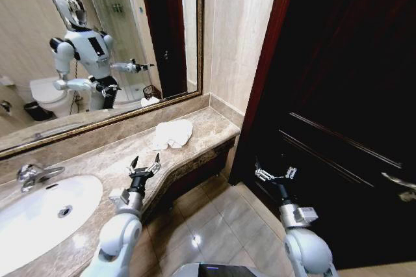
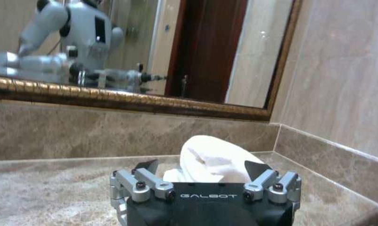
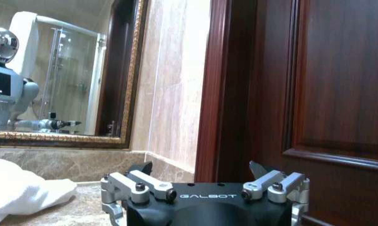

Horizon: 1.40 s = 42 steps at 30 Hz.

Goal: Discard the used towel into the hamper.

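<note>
A bathroom with beige stone walls, a gilt-framed mirror and a dark wood door holds a brown marble vanity, the table here, with a white oval sink and chrome tap toward its left end. The used towel lies crumpled in a loose white heap near the table's far right corner, close to the back edge under the mirror. It looks soft, light and limp, so it should fold and drape when lifted rather than hold any shape; a pinch low into the thickest bunched part of the heap seems the safest hold, since a loose edge might slip free or trail. The heap has no firm direction, though it spreads slightly longer along the table's length than across it, with its raised hump toward the right wall. The left gripper hovers above the table's front edge, between sink and towel, pointing at the towel and not touching it, its fingers spread apart and empty. The right gripper hangs over the tiled floor beside the door, well clear of the table, its fingers likewise apart and holding nothing. A small dark wire basket, perhaps the hamper, shows faintly as a reflection in the mirror.
</note>
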### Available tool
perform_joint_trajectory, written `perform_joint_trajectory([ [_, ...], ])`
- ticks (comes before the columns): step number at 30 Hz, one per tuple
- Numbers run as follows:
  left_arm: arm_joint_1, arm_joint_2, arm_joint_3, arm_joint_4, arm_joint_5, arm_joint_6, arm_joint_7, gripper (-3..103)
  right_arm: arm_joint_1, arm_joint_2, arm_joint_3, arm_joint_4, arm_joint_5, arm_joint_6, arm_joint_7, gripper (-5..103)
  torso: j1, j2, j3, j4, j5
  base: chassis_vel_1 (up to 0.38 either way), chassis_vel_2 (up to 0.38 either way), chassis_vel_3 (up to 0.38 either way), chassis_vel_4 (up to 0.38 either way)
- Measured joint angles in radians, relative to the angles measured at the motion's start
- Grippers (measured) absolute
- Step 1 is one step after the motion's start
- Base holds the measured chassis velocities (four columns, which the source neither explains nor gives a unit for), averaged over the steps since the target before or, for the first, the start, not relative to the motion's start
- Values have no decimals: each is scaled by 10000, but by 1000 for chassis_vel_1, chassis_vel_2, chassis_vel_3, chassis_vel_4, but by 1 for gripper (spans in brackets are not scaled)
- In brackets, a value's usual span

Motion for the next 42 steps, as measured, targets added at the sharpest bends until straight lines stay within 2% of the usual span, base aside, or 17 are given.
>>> perform_joint_trajectory([
  [2,-527,262,-3,312,-687,299,-267,93,10,-60,6,-61,0,101,-35,100,0,0,0,0,0,0,0,0,0],
  [4,-813,344,38,518,-893,391,-349,90,7,-87,29,-101,0,141,-54,100,0,0,0,0,0,0,0,0,0],
  [7,-1514,517,238,1106,-1168,549,-407,97,-72,-179,91,-218,-24,223,-73,100,0,-1,0,0,-1,0,0,0,0],
  [8,-1514,517,238,1106,-1168,549,-407,97,-72,-179,91,-218,-24,223,-73,100,0,-1,0,0,-1,0,0,0,0],
  [10,-2265,636,560,1784,-1305,653,-424,94,-177,-176,116,-298,-129,275,-76,100,0,0,0,2,-1,0,0,0,0],
  [13,-2889,677,838,2246,-1377,693,-466,93,-260,-155,117,-358,-236,302,-79,100,0,0,1,0,-1,0,0,0,0],
  [15,-3722,700,1235,2887,-1428,732,-485,93,-349,-139,140,-439,-350,336,-79,100,0,-1,1,0,-1,0,0,0,0],
  [16,-3722,700,1235,2887,-1428,732,-485,93,-349,-139,140,-439,-350,336,-79,100,0,-1,1,0,-1,0,0,0,0],
  [19,-5159,667,1926,4189,-1423,734,-529,93,-397,-121,258,-580,-408,400,-55,100,1,-1,1,-2,1,0,0,0,0],
  [20,-5159,667,1926,4189,-1423,734,-529,93,-397,-121,258,-580,-408,400,-55,100,1,-1,1,-2,1,0,0,0,0],
  [24,-6305,508,2565,5664,-1300,747,-740,93,-426,-49,338,-706,-461,445,-7,100,1,-1,2,-2,0,0,0,0,0],
  [27,-6639,424,2757,6148,-1250,765,-843,91,-426,14,339,-763,-507,490,17,100,1,-1,2,-1,0,0,0,0,0],
  [33,-7129,296,3105,6891,-1272,771,-1081,98,-428,92,336,-847,-565,617,62,100,0,-1,0,0,1,0,0,0,0],
  [35,-7255,281,3176,7072,-1343,717,-1135,96,-433,101,333,-853,-571,654,68,100,1,-1,0,0,0,0,0,0,0],
  [42,-7433,279,3333,7492,-1386,342,-1106,73,-569,151,332,-803,-581,756,132,100,0,-1,0,0,1,0,0,0,0],
])
